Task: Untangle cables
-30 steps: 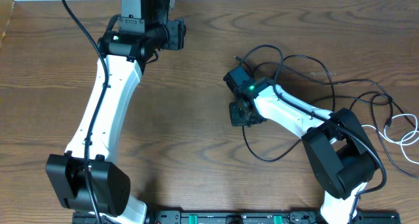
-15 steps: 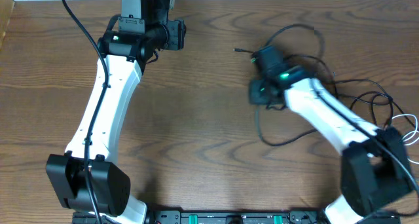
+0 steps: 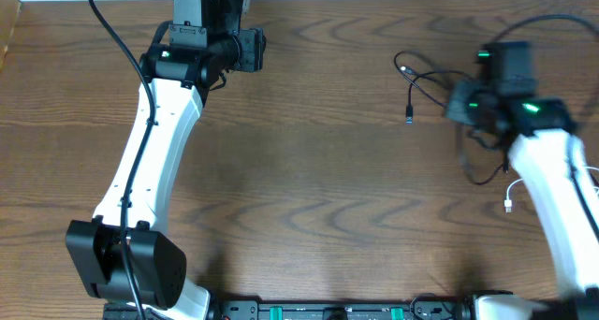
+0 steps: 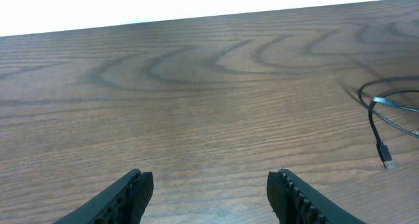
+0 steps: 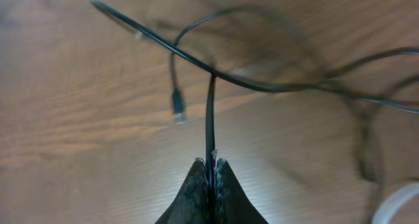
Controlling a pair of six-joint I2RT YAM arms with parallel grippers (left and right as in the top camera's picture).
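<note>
Black cable (image 5: 209, 112) is being pinched between the pressed-together fingers of the right gripper (image 5: 209, 164), rising from the tips to meet a second black strand (image 5: 281, 88) crossing above it. A small plug (image 5: 177, 112) is lying just to the left. Compared with a second ago, the right gripper (image 3: 465, 105) is now sitting far over at the right edge of the wooden table (image 3: 309, 170) rather than near its middle. The black loops (image 3: 432, 77) are trailing with it, with only a loop and plug ends lying to the gripper's left and the rest still bunched by the arm. A white cable (image 3: 508, 200) is showing beside the right arm, its plug end apart from the black strands. The left gripper (image 4: 209, 185) is staying where it was at the far side of the table, fingers spread wide over bare wood and holding nothing.
</note>
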